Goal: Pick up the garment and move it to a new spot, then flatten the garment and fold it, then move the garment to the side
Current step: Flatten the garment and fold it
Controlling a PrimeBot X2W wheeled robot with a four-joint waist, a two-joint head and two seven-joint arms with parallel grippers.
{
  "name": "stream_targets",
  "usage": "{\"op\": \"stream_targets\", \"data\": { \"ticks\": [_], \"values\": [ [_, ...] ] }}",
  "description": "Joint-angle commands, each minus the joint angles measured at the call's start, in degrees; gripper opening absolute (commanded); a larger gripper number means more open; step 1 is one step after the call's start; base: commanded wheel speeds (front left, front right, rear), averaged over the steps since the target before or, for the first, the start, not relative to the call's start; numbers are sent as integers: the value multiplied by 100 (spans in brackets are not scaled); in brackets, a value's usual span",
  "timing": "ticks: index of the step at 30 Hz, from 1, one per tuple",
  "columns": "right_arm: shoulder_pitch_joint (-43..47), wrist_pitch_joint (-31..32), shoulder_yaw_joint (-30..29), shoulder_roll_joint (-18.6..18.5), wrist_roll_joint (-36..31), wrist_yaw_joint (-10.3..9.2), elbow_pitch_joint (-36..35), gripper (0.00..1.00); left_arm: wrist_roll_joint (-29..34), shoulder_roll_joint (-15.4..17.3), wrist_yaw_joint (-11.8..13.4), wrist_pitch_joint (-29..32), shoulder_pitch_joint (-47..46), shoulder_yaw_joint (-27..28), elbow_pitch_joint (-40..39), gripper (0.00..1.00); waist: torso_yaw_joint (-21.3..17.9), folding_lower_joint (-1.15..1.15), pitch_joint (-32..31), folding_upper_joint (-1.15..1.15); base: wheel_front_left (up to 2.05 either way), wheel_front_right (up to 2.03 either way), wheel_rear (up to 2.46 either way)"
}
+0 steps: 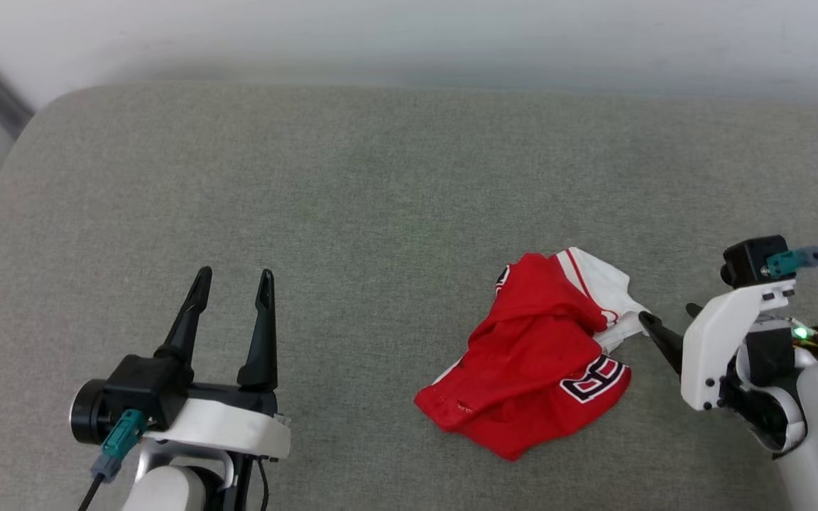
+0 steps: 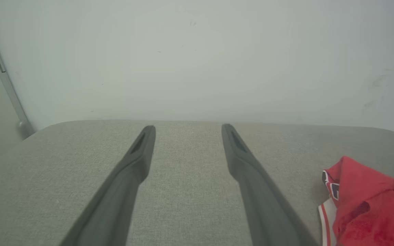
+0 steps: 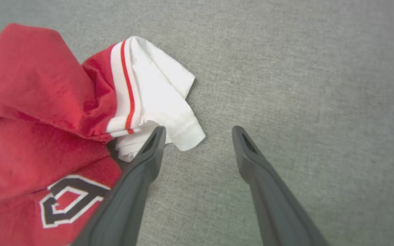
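Crumpled garment (image 1: 537,355) just left of my right claw (image 3: 198,131)
Both claws stand apart. The right one's left finger sits at the white sleeve (image 3: 156,89), perhaps touching; my left claw (image 1: 234,275) has the garment well off to its right.

Soft, even light, faint shadows, no glare; wrist views blur and bend toward their edges.
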Motion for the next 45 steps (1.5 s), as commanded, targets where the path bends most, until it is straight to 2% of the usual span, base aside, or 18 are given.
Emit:
{"op": "stream_targets", "data": {
  "ticks": [1,6,14,15,16,17,18,25,29,35,40,45],
  "values": [
    [-282,163,206,-136,139,-2,136,100,51,-83,-74,-32,-148,32,9,100,208,-1,263,0,0,0,0],
    [-665,665,781,-392,462,-2,552,100,148,-276,-235,-33,-281,114,80,100,342,-1,493,0,0,0,0],
    [-657,1457,1347,-533,941,-2,1182,100,279,-489,-446,-33,-358,279,219,100,436,-1,577,0,0,0,0],
    [-671,1551,1391,-530,1010,-1,1222,87,296,-507,-469,-29,-358,305,234,100,443,-1,574,0,0,0,0],
    [-715,1590,1443,-544,1033,-1,1222,34,315,-523,-500,-29,-359,329,252,100,450,-1,571,0,0,0,0],
    [-789,1580,1477,-564,1044,-1,1199,3,338,-541,-520,-29,-360,349,272,100,456,-1,566,0,0,0,0],
    [-871,1511,1499,-580,1054,-1,1157,0,352,-562,-544,-29,-358,374,292,100,459,-1,555,0,0,0,0],
    [-1524,459,1502,-775,775,-2,671,0,445,-664,-641,-30,-212,559,401,100,337,-1,340,0,0,0,0],
    [-1568,-170,1228,-814,432,-3,137,0,523,-678,-712,-29,-85,691,448,100,58,-1,62,0,0,0,0],
    [-625,-396,289,-795,-30,-2,-669,0,564,-687,-740,-30,51,779,429,100,-259,-1,-107,0,0,0,0],
    [682,-273,-474,-524,-295,-2,-1166,0,585,-675,-748,-29,129,818,418,100,-473,-1,-140,0,0,0,0],
    [1816,-291,-983,-9,-355,-2,-1051,0,597,-647,-764,-29,168,823,458,100,-587,-1,-177,0,0,0,0]
  ]
}}
